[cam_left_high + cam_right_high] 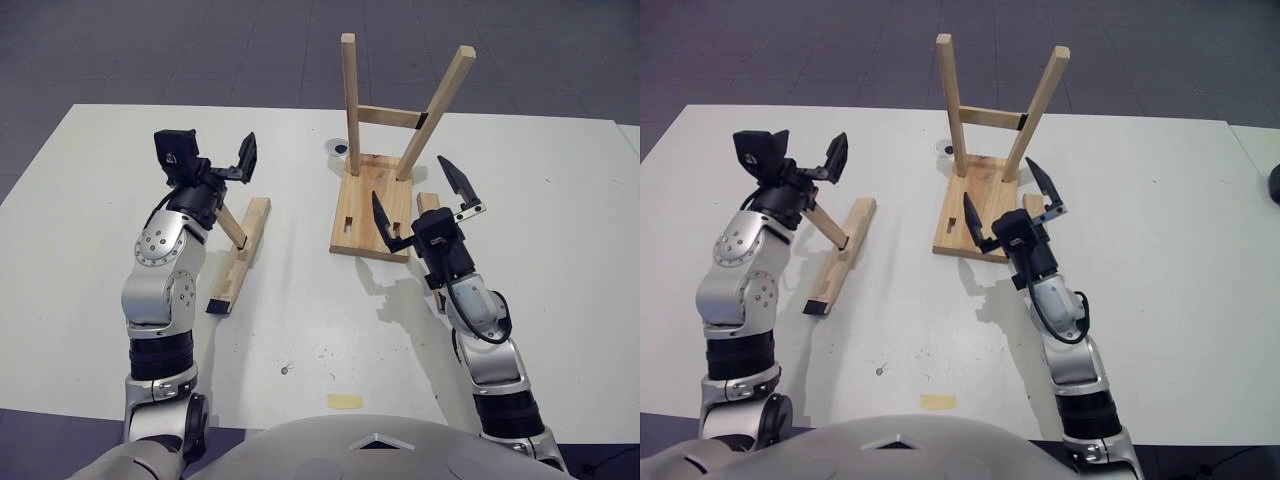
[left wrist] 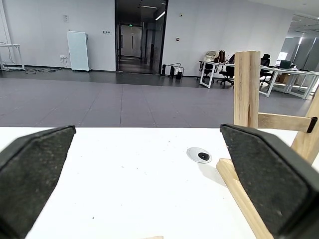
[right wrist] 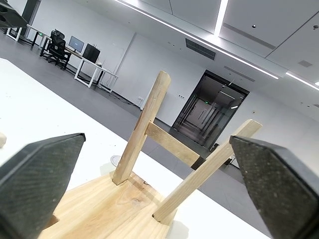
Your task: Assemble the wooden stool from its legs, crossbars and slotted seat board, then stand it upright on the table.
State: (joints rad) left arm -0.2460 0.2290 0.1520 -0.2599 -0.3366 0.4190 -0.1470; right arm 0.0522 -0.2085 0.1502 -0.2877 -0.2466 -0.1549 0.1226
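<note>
Leg pair (image 1: 240, 257) partly hidden under left arm (image 1: 160, 245).

We are seeing a silver, black-banded left arm (image 1: 160, 295) and right arm (image 1: 492, 362), a screw-dotted round cap (image 1: 158, 246), and a matte black left claw (image 1: 212, 152) and right claw (image 1: 407, 178).

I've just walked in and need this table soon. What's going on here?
The robot is partway through building a stool on the white table. The slotted wooden seat board lies flat, with two pale wooden legs and a crossbar standing up from it. Another wooden leg assembly lies loose beside the left hand. Both hands are open and empty; the right hand is over the board's near edge.
</note>
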